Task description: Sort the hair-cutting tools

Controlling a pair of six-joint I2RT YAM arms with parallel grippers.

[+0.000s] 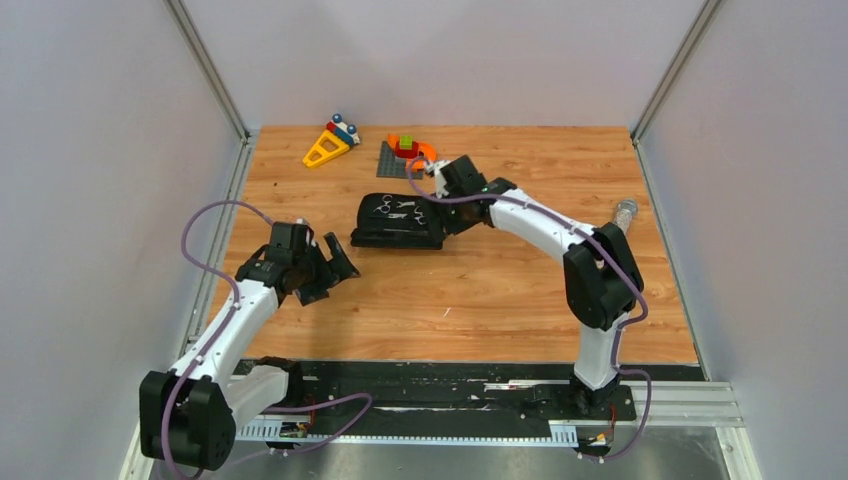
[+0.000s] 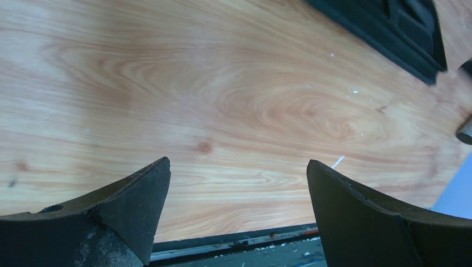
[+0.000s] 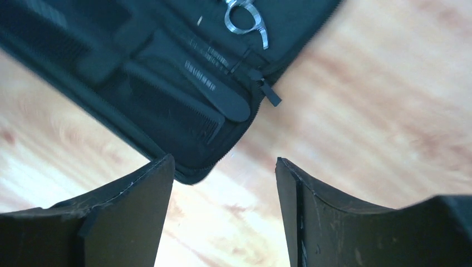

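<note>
Worktop: a light wooden board (image 1: 480, 290) between grey walls, with both arms reaching in from the near edge.
Case: a flat black zip-up fabric case (image 1: 400, 225) lies open near the middle of the worktop; its corner shows at the top right of the left wrist view (image 2: 389, 28).
Scissors: two small slim silver metal scissors with ring handles lie side by side inside the open case, one to the left (image 1: 384, 208) and one to the right (image 1: 417, 213). The right wrist view catches one pair of silver rings (image 3: 245, 19).
Comb: a long flat black comb (image 3: 167, 105) lies in the case, near its zip edge. From above it cannot be told apart from the black lining.
Right gripper: (image 3: 222, 161) hangs just past the case's right end (image 1: 455, 212). Its jaws are spread, with only bare wood and the case's edge below them, and they pinch nothing.
Left gripper: (image 2: 238, 164) is over bare wood to the left of the case (image 1: 335, 270), apart from it. Its jaws are spread wide and hold nothing.
Far edge: a yellow triangular toy piece (image 1: 325, 150) and a grey baseplate carrying coloured blocks (image 1: 405, 152).
Right side: a clear tube (image 1: 622, 212) lies behind the right arm.
</note>
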